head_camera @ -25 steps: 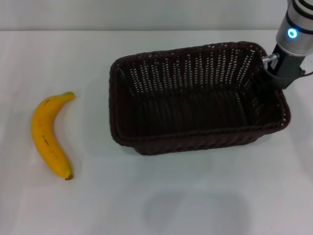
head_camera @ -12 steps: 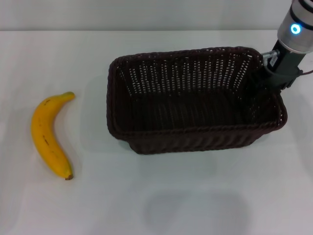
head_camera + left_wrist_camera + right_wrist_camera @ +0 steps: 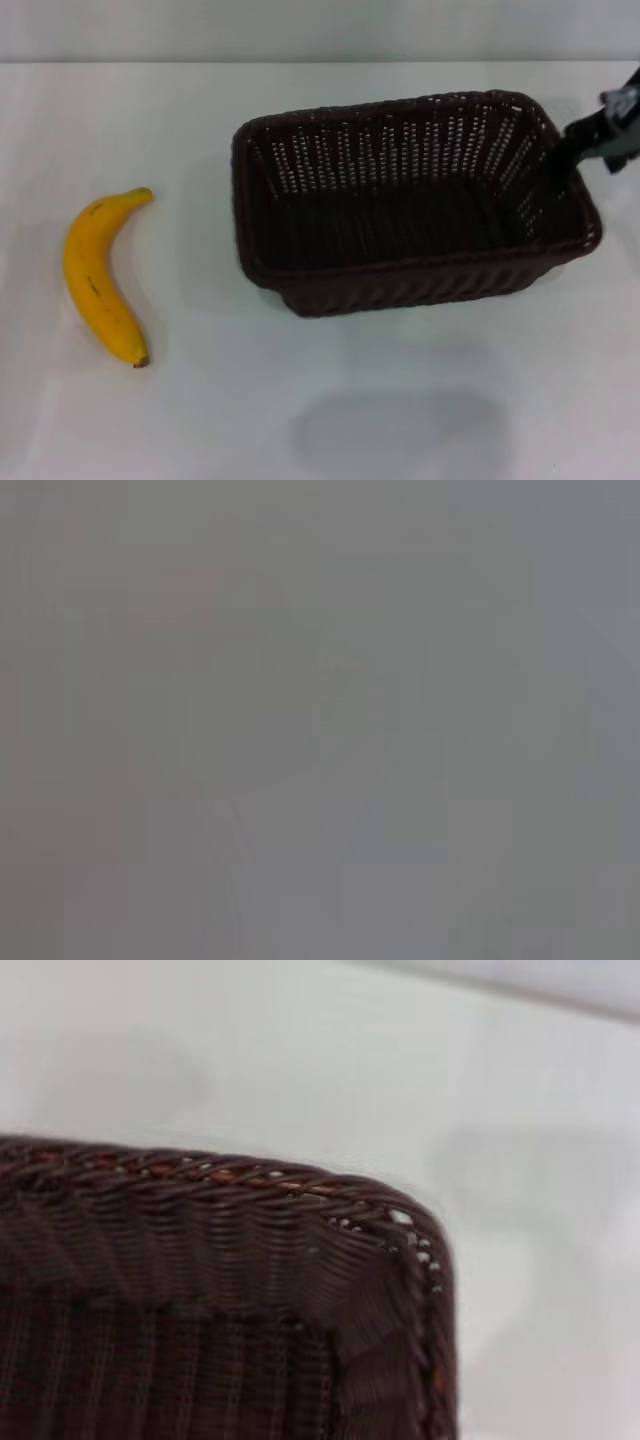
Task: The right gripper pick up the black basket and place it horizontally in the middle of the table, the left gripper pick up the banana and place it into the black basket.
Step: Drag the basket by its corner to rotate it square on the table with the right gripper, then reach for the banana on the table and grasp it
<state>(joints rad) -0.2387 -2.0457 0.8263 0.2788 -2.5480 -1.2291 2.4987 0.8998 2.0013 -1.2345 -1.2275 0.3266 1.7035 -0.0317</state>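
The banana [image 3: 98, 274] lies left of the black basket [image 3: 410, 205] — well apart.

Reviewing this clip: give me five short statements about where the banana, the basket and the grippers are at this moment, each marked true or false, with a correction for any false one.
1. The banana lies inside the black basket. False: it lies on the table, apart from the basket, on the robot's left side.
2. The black basket stands upright with its opening facing up. True.
3. The right gripper is at the basket's right end. True: it shows at the head view's right edge, against the rim there.
4. The left gripper is holding the banana. False: no left gripper shows in the head view, and nothing touches the banana.
5. There is a second fruit in the basket. False: the basket's inside shows only wicker.
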